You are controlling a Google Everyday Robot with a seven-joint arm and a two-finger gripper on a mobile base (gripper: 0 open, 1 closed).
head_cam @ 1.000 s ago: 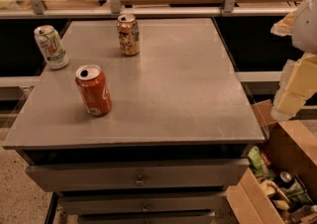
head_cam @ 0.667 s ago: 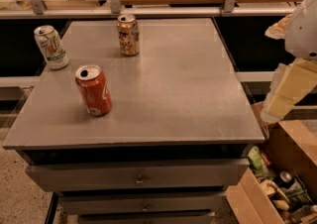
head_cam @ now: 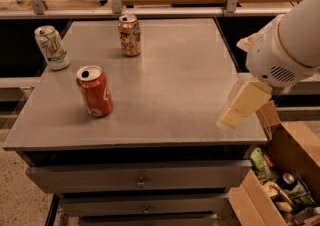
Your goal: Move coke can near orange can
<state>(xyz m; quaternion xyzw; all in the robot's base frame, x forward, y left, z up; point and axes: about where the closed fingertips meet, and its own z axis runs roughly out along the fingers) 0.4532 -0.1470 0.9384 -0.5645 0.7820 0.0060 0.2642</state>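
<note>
The coke can, red with white script and an open silver top, stands upright on the left front part of the grey table. The orange can, brown-orange and speckled, stands upright near the table's back edge, left of centre, well apart from the coke can. My gripper, cream-coloured under a white arm, hangs over the table's right front corner, far to the right of both cans, and holds nothing that I can see.
A white and green 7UP can stands at the table's far left. A cardboard box full of packets and cans sits on the floor at the lower right. Drawers lie under the tabletop. A shelf rail runs behind the table.
My arm has come in from the right edge of the view toward the table, and the gripper now hangs over the right front corner. The cans have not moved.
</note>
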